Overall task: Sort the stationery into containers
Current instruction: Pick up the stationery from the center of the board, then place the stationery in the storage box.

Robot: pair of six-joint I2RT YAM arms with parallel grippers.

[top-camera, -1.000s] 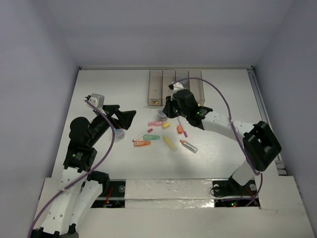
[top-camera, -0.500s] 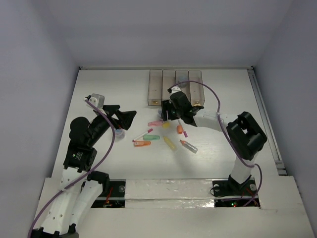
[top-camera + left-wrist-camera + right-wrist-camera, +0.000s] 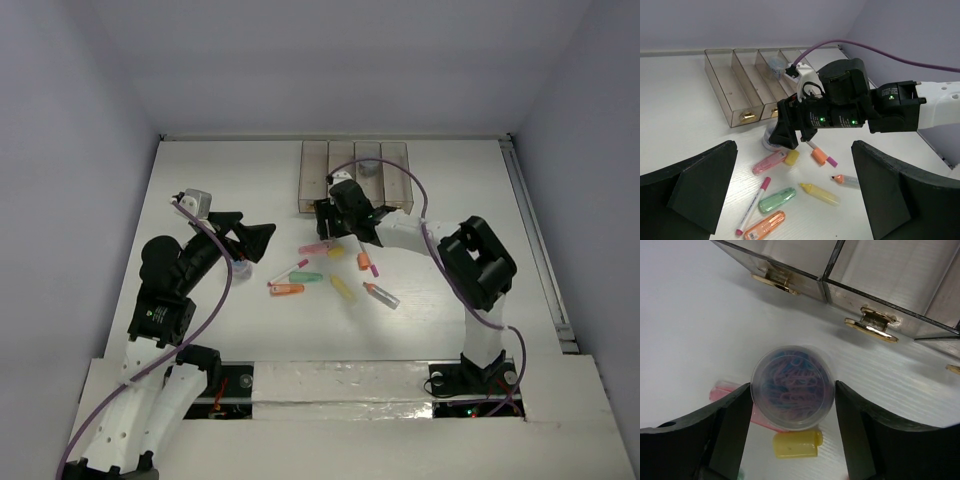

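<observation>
Before the bins (image 3: 790, 281), right hand (image 3: 793, 386) astride clip tub (image 3: 792, 396)

The white table (image 3: 200, 180) carried a row of four joined clear bins (image 3: 313, 175) at its far middle. Just in front of the bins, a round clear tub (image 3: 792, 388) of paper clips appeared to rest on the surface. Just beside it lay a pink marker (image 3: 769, 162) and a short yellow piece (image 3: 792, 157). Nearer, scattered apart, lay a thin pink pen (image 3: 753, 205), a green marker (image 3: 777, 199), an orange marker (image 3: 766, 226), a yellow marker (image 3: 819, 193), a short orange piece beside a thin pink-ended pen (image 3: 820, 157) and a grey marker (image 3: 847, 180).
</observation>
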